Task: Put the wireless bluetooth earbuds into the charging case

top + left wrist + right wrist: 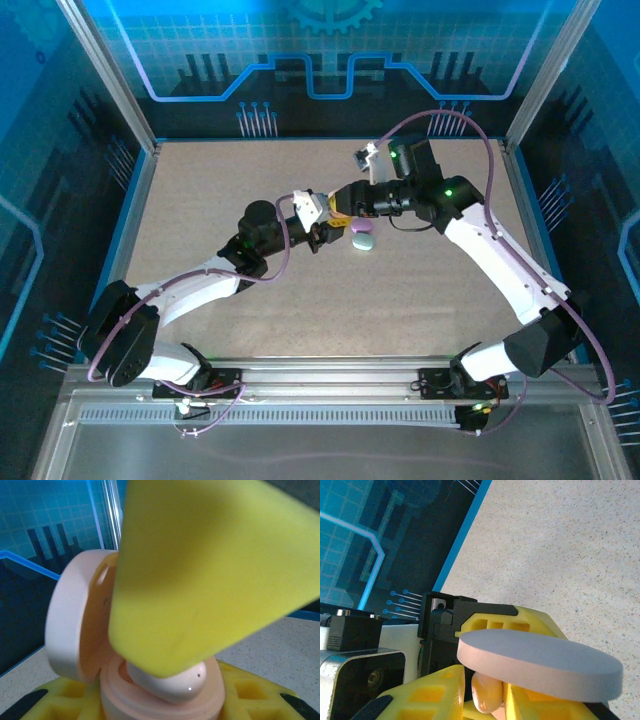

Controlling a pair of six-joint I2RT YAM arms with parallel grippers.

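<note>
Here, near the centre of the worktop (200,190), the left jaws gripped the open charging case (75,630); the right jaws pinched an earbud (172,684) at its well.

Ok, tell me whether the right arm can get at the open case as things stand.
Probably yes. The left gripper holds the pink case with its lid swung back, and the right gripper is at its well, fingers around the earbud there. Nothing stands between them.
</note>
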